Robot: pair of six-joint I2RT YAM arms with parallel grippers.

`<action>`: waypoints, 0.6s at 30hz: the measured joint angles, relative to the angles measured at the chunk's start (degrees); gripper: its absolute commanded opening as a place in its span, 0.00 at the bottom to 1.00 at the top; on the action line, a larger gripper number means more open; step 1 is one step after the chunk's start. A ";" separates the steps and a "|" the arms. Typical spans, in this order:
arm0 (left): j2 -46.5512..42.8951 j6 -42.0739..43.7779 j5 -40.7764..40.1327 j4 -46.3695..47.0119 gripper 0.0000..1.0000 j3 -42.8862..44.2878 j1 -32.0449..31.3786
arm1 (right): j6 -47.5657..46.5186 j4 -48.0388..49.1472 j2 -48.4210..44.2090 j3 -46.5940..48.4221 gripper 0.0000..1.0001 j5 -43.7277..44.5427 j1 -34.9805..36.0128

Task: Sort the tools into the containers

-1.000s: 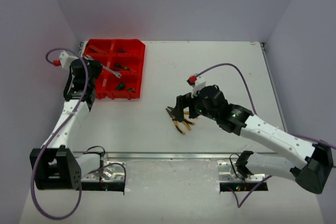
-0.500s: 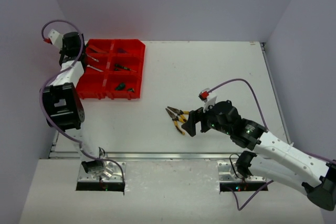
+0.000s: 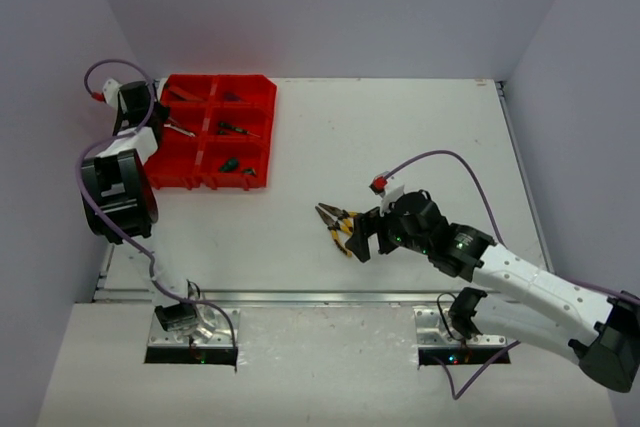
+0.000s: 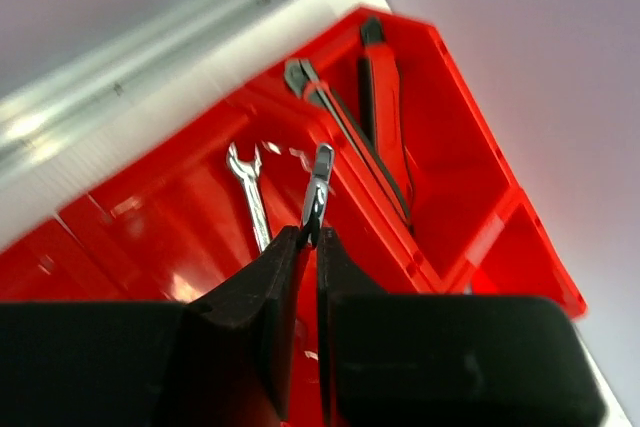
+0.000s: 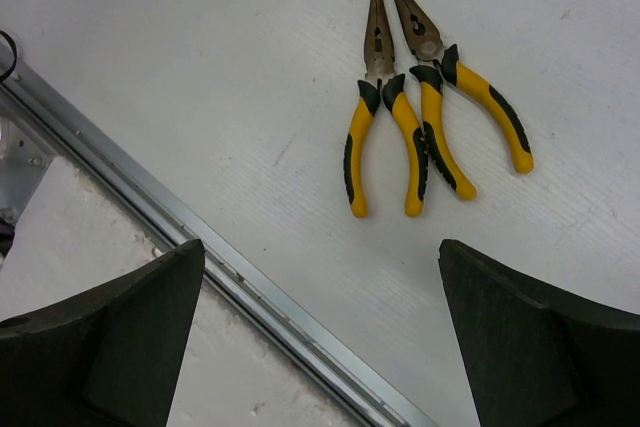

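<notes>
1. My left gripper [image 4: 310, 239] is pinched nearly closed on a silver wrench [image 4: 318, 182]. It is over the left side of the red tray [image 4: 470, 197], and a second wrench [image 4: 250, 202] lies in one compartment there.
2. My right gripper [image 5: 318, 277] stands wide open and holds nothing. It is near the two yellow-black pliers [image 5: 378, 72], which lie on the white table [image 5: 200, 67].

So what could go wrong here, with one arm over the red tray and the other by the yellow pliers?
1. The left gripper pinches the silver wrench by one end only, above the red tray; it could swing or slip and land beside the cutters in the next compartment.
2. The two yellow pliers lie touching on the table; the open right gripper might catch both or knock one aside.
</notes>
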 measured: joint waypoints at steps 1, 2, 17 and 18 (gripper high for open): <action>-0.23 -0.75 1.10 0.06 0.14 -0.78 -0.01 | -0.01 0.03 0.61 0.08 0.99 0.02 0.00; -0.42 -1.43 2.00 0.09 0.21 -1.45 -0.04 | 0.00 0.05 1.25 0.20 0.99 0.07 0.00; -17.99 -8.63 7.87 -4.77 0.96 -9.37 -2.05 | -0.39 0.23 18.01 8.76 0.99 0.19 -0.77; -19.86 -8.37 7.94 -6.05 0.97 -8.53 -2.17 | -0.55 0.02 19.42 10.16 0.99 0.09 -1.15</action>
